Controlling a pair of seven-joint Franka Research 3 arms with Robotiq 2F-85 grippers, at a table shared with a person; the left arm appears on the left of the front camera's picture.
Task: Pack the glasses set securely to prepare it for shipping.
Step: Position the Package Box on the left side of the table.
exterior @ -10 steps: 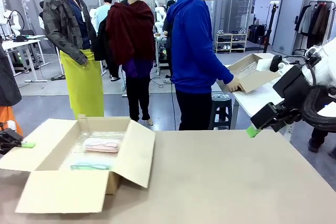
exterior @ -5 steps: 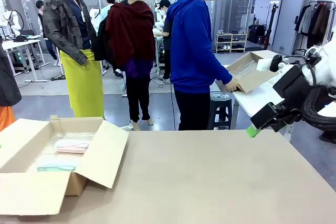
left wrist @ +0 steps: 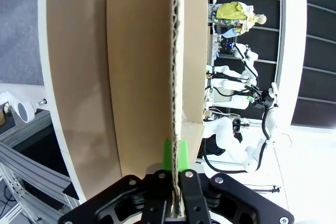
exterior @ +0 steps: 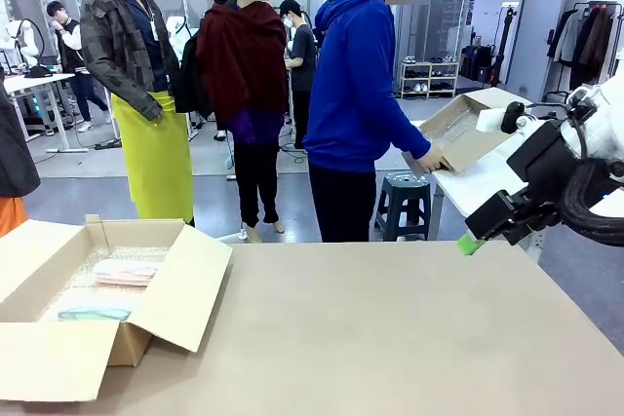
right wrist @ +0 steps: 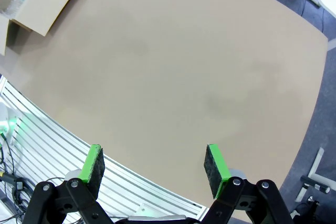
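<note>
Currently the left hand (left wrist: 173,182) is gripping a flap of the cardboard box (exterior: 97,319), green pads (left wrist: 167,156) pinched together on the corrugated edge (left wrist: 174,66), seen in the left wrist view. The box is sitting at the counter's (exterior: 409,338) left side, all flaps open, its left part running off the picture edge in the front view. The glasses set is lying inside on bubble wrap (exterior: 83,284): pinkish case (exterior: 125,272) toward the far side, mint-green case (exterior: 94,315) nearer the camera, the two apart, both flat.

Step in hand, as I judge it: cases are already in, the box is being handled by its flap, with closing not yet done. The next move likely calls for folding the flaps over without tipping the box, and the free arm is probably needed to fold or hold the opposite flap.

The right hand (right wrist: 155,166) is hanging off the counter's right edge, fingers wide apart, gripping nothing, well apart from the box.

A person in a blue hoodie (exterior: 356,75) is standing beyond the far edge, one hand (exterior: 429,158) on another cardboard box (exterior: 466,133) on a side table.

Hard to make out: the frames inside the cases are only faint outlines; whether wrap is covering the cases or only lying under them is unclear; which flap the left hand is gripping cannot be told, since the front view cuts off that side.
</note>
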